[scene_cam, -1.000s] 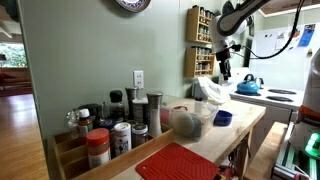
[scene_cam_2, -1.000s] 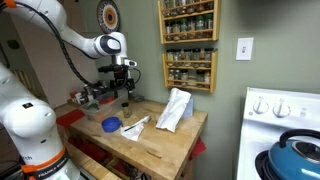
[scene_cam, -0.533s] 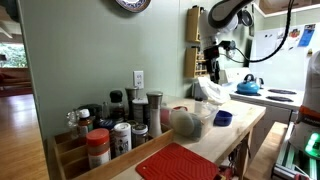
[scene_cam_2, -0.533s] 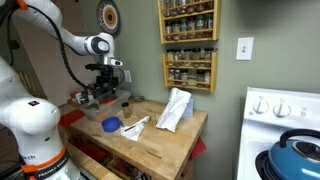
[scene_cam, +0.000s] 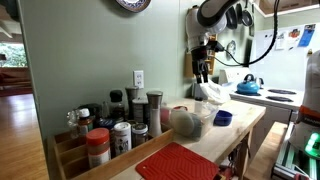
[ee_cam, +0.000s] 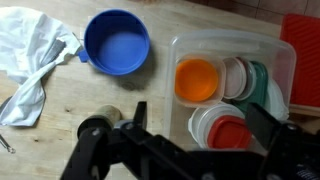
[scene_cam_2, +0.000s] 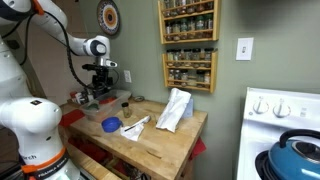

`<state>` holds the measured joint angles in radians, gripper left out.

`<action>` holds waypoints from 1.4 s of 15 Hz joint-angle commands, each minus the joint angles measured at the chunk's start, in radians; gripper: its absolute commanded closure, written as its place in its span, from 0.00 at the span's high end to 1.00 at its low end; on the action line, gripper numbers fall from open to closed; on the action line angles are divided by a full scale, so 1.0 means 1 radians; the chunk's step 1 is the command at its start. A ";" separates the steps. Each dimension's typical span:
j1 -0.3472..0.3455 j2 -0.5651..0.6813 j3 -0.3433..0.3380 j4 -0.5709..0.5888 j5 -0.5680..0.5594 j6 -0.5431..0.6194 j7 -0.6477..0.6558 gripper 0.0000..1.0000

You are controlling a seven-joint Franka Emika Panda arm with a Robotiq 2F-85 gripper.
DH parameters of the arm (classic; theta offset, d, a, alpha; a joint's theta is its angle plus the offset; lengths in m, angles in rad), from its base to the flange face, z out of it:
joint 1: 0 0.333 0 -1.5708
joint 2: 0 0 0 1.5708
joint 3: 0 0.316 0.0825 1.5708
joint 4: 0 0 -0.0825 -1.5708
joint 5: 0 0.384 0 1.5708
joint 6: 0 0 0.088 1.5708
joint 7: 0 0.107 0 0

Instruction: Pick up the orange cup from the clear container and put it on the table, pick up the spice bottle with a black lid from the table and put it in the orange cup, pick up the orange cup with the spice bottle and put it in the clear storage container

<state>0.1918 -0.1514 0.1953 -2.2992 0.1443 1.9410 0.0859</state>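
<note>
In the wrist view the orange cup (ee_cam: 197, 80) stands upright in the clear container (ee_cam: 284, 62), beside several round lids, one of them red (ee_cam: 232, 132). My gripper (ee_cam: 203, 120) hangs open above the container with nothing between its fingers, the cup just ahead of them. The spice bottle with a black lid (ee_cam: 98, 124) stands on the wooden table by the left finger. In both exterior views the gripper (scene_cam: 203, 68) (scene_cam_2: 103, 85) hovers well above the container (scene_cam: 190, 122). The small bottle (scene_cam_2: 126, 103) stands just beside it. The orange cup cannot be made out in those views.
A blue cup (ee_cam: 117, 42) (scene_cam_2: 112, 125) and a crumpled white cloth (ee_cam: 30, 50) (scene_cam_2: 175, 108) lie on the table. A red mat (scene_cam: 178, 163) and several spice jars (scene_cam: 110, 130) sit at one end. A stove with a blue kettle (scene_cam_2: 298, 158) adjoins the table.
The arm has swung sideways to a spot above the clear container. The gripper stayed open the whole time, and nothing on the table moved.
</note>
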 commanded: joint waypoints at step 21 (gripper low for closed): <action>0.060 0.281 0.046 -0.081 -0.036 0.785 0.060 1.00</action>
<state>0.2403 0.0847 0.2431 -2.3830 0.1448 2.6587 0.0949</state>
